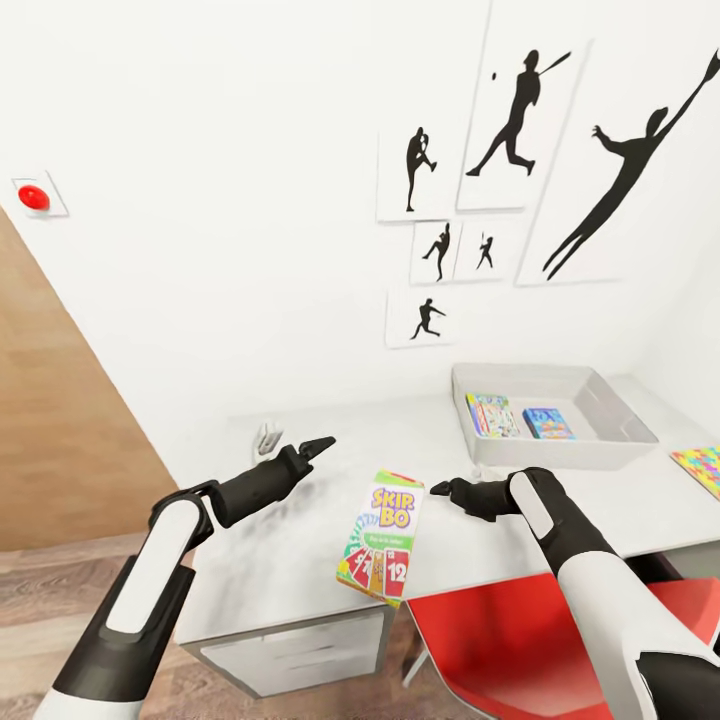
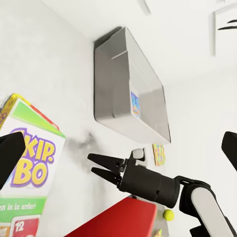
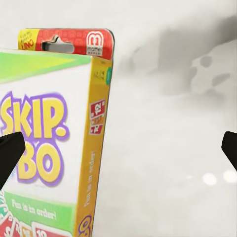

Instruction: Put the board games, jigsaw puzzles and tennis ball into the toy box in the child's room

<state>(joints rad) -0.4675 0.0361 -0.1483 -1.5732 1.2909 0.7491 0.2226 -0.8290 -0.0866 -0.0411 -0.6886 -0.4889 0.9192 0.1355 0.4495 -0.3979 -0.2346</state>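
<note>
The SKIP-BO board game (image 1: 385,535) lies on the table (image 1: 300,560), its near end at the front edge. My left gripper (image 1: 318,445) hovers open to its left. My right gripper (image 1: 445,490) hovers open just to its right, apart from it. In the right wrist view the SKIP-BO box (image 3: 49,143) sits beside one fingertip (image 3: 10,158). The toy box (image 1: 610,420) stands at the back right. It holds a pale board game (image 1: 492,413) and a blue one (image 1: 546,422). A jigsaw puzzle (image 1: 700,468) lies right of it. The left wrist view catches the tennis ball (image 2: 169,215).
A red chair (image 1: 500,625) stands tucked under the desk below my right arm. A small white object (image 1: 268,437) rests on the desk near my left gripper. The white wall with black silhouette pictures (image 1: 520,110) runs close behind the desk.
</note>
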